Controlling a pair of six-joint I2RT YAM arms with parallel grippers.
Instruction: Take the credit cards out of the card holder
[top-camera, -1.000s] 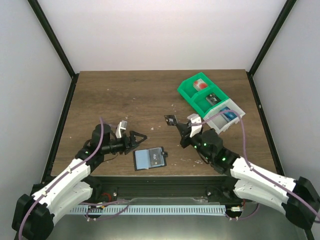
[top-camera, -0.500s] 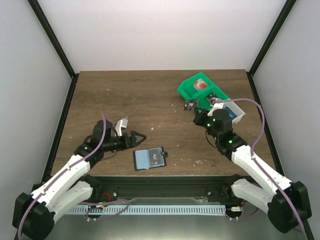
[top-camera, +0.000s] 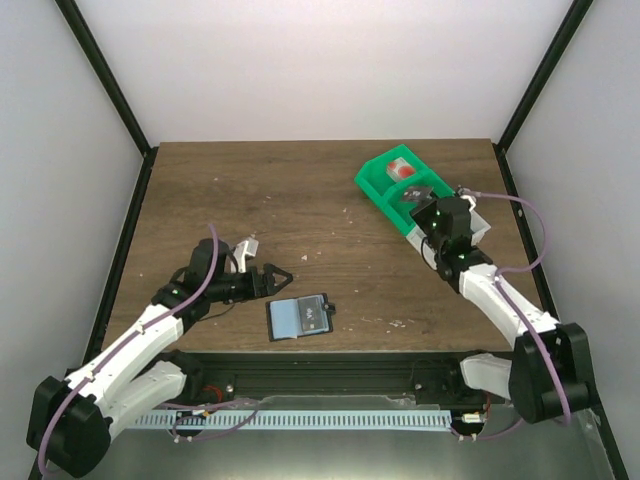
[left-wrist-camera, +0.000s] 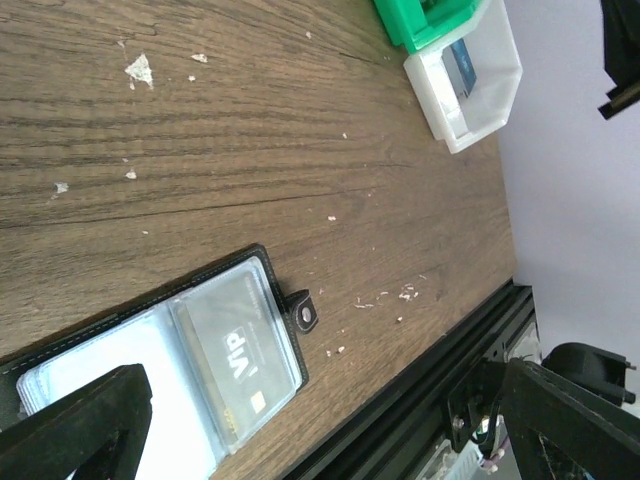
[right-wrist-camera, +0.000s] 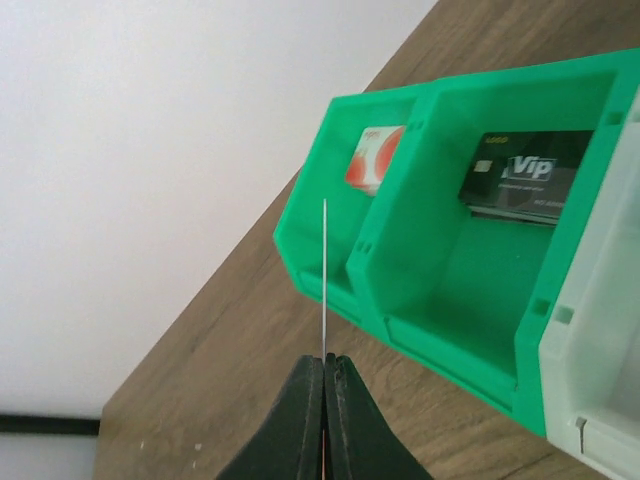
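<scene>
The card holder (top-camera: 299, 317) lies open and flat near the table's front edge. In the left wrist view the card holder (left-wrist-camera: 150, 350) shows a grey card marked VIP (left-wrist-camera: 240, 345) under its clear right sleeve. My left gripper (top-camera: 274, 277) hovers just left of the holder, open and holding nothing; its fingertips (left-wrist-camera: 85, 430) frame the bottom of that view. My right gripper (right-wrist-camera: 325, 362) is shut on a thin credit card (right-wrist-camera: 324, 270), seen edge-on, held above the green bin (right-wrist-camera: 440, 300). From above, the right gripper (top-camera: 420, 202) is over the bin's middle.
The green bin (top-camera: 380, 180) stands at the back right with a white end compartment (left-wrist-camera: 495, 85) holding a blue card (left-wrist-camera: 460, 62). A red-and-white card (right-wrist-camera: 372, 158) lies in the far compartment, a black VIP card (right-wrist-camera: 520, 175) in the middle one.
My right arm has swung from the table's middle back and to the right, carrying the card over the green bin. The left gripper has barely shifted and stays open.
</scene>
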